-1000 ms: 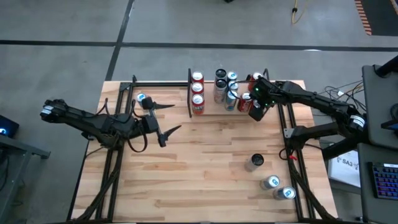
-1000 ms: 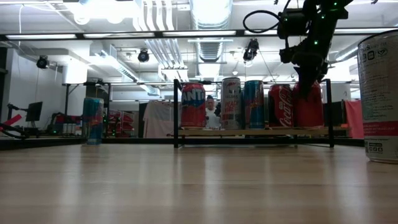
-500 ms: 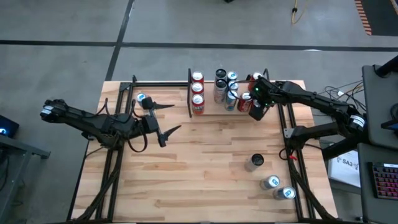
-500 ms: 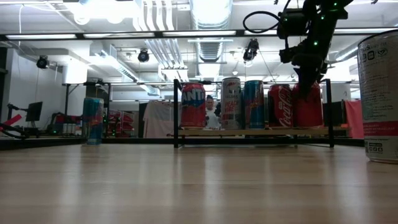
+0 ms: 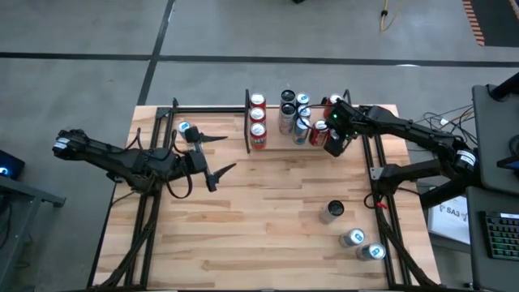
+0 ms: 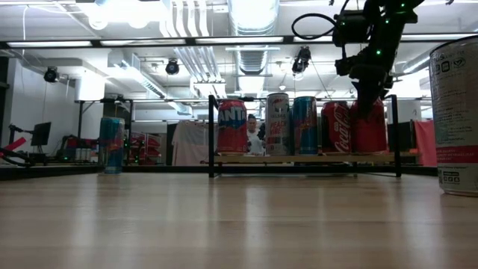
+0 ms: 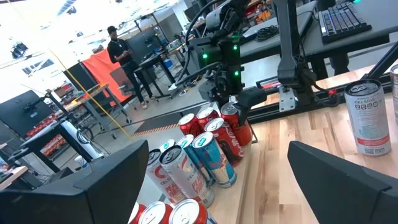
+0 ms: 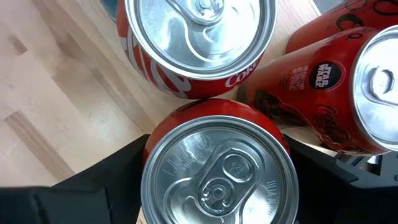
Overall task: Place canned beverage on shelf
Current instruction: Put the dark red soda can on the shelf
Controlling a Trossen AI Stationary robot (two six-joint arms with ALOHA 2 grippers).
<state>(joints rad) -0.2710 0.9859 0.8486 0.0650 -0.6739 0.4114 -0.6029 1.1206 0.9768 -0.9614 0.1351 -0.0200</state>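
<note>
Red can pinched in my right claw, standing on the shelf at its three o'clock end (packed against other cans, saving room). My left claw waits spread at nine o'clock.

Grey concrete floor, ceiling strip lights, desks with monitors

Red cans crowd the held can; table centre lies open.
</note>
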